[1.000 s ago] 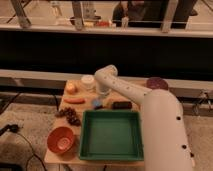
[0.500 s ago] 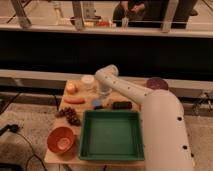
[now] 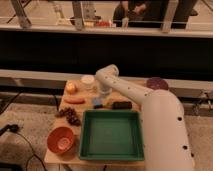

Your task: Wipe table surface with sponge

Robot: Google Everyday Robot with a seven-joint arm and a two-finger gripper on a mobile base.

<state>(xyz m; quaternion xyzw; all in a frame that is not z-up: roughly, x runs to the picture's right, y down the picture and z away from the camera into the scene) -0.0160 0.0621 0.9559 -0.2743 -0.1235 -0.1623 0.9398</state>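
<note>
The white robot arm point(image 3: 150, 107) reaches in from the 4 o'clock side of the scene and bends over the far part of the table surface point(image 3: 54, 154), a small light-brown wooden top. Its gripper point(image 3: 103, 91) hangs at the end of the arm, pointing down just beyond the sponge point(image 3: 97, 103); whether it is apart or together cannot be told from this view.

The sponge, a small blue block, lies on the wood near the table's middle, at about 7 o'clock from the gripper and just beyond the far rim of the green tray point(image 3: 111, 152). At 3 o'clock from the sponge, just beside it, lies a dark oblong object point(image 3: 121, 105).

The green tray fills the near right part of the table. At 9 o'clock from it sits an orange bowl point(image 3: 61, 139). Beyond the bowl lies a bunch of dark grapes point(image 3: 69, 115), then a carrot-like orange stick point(image 3: 74, 100), and further on a yellow-orange fruit point(image 3: 71, 88). A white round container point(image 3: 87, 81) stands at the far edge, at 10 o'clock from the gripper.
</note>
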